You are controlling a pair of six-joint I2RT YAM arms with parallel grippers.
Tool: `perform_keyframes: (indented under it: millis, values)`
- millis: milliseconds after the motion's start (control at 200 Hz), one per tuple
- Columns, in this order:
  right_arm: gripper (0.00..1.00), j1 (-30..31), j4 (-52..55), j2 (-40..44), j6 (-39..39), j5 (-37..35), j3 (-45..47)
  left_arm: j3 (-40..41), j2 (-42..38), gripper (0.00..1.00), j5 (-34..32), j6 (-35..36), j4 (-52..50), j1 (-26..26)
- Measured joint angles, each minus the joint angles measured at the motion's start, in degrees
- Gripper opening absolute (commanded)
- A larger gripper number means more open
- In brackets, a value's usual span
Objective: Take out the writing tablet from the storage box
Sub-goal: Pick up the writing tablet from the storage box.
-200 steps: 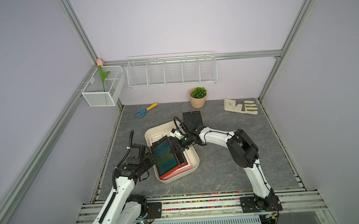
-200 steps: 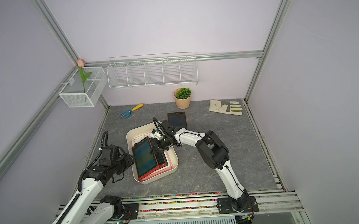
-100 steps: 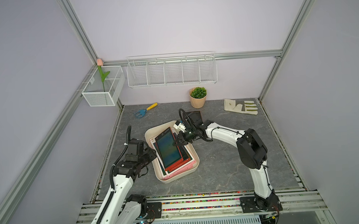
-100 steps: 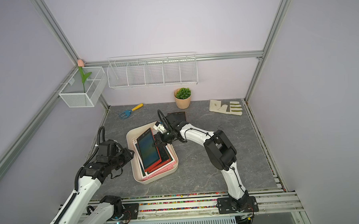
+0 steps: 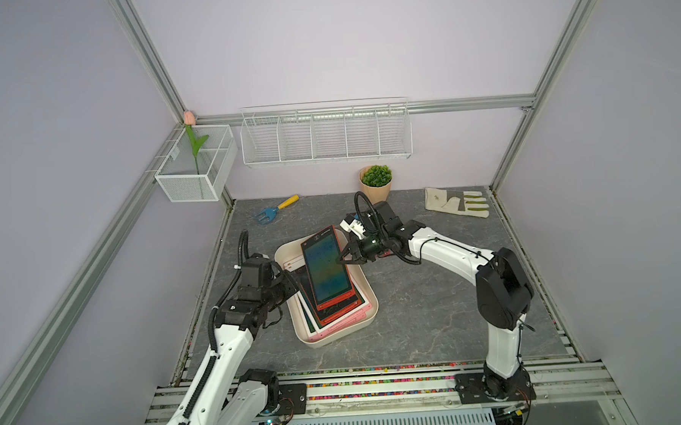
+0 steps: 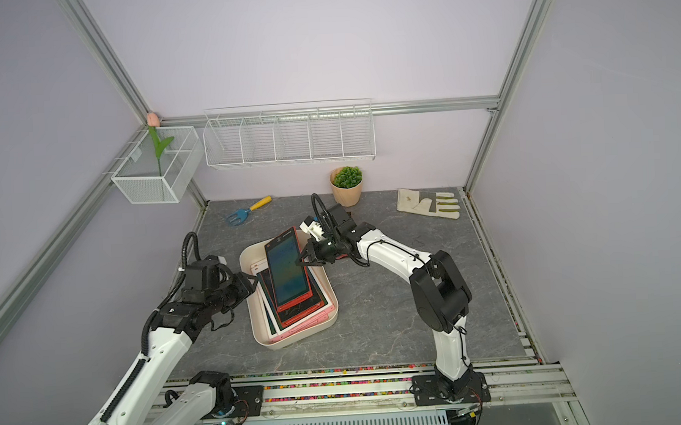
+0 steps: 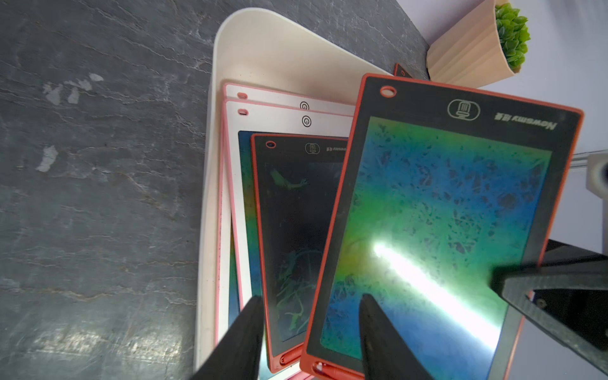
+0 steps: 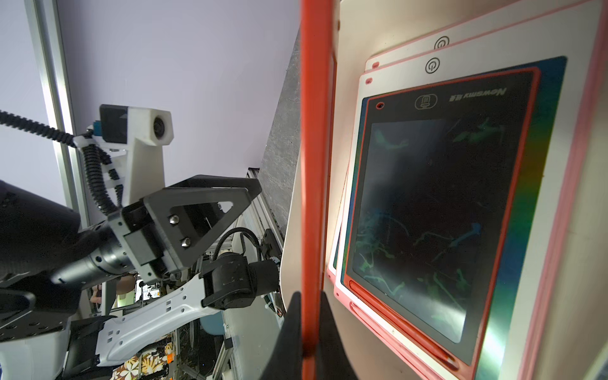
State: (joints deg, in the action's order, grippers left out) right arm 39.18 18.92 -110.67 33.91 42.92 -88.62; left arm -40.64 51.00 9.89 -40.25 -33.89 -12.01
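Right gripper [image 5: 343,259] is clamped on the long edge of the top writing tablet [image 5: 327,267], red frame, screen showing a blue-green sheen. Right wrist view confirms it: both black fingers [image 8: 292,332] are pressed flat against the red edge, one on each face. Tablet is tilted, its far end raised over the back rim of the storage box [image 5: 338,336], its near end low over the stack, so it is lifted but still above the box in both top views.

Left gripper [image 5: 290,280] sits at the box's left wall, jaws apart. In the left wrist view one finger [image 7: 245,335] is over the lower tablets and the other is over the raised tablet's screen; nothing is pinched between them. Contact with the screen: cannot tell.

Stack left in the box: a second red-framed tablet [image 7: 292,230] with faint green scribbles on a dark screen, then two white tablets with pink trim [image 7: 273,112] under it, fanned slightly.

Box sits mid-table on the grey slate-pattern surface [image 5: 414,316]. Behind it: potted plant [image 5: 376,182], blue hand fork with yellow handle [image 5: 275,210], work glove [image 5: 457,206]. On the walls: wire rack [image 5: 325,133] and mesh basket [image 5: 197,168] with a tulip [image 5: 191,137].
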Motion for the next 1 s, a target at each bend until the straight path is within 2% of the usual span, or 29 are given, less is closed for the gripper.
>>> perform_keyframes:
  millis: [175,340,690,840,1000]
  values:
    - [0.07,-2.34,-1.33,2.67,1.51,0.48,3.69,0.07,0.74,0.50,2.89,-0.24,3.10,0.00]
    - [0.07,-6.56,-2.69,9.66,3.23,2.03,9.33,3.06,1.16,0.51,9.25,-2.23,13.22,-0.17]
    - [0.07,-18.45,-4.79,26.38,5.95,7.17,18.95,3.89,14.69,0.53,18.71,-5.03,32.26,-8.83]
    - [0.07,-22.25,-7.34,28.89,8.33,10.21,21.86,3.89,18.91,0.54,23.12,-7.63,41.94,-10.36]
    - [0.07,-23.43,-8.35,28.89,9.40,11.98,23.43,3.89,21.55,0.55,26.75,-10.34,51.15,-10.80]
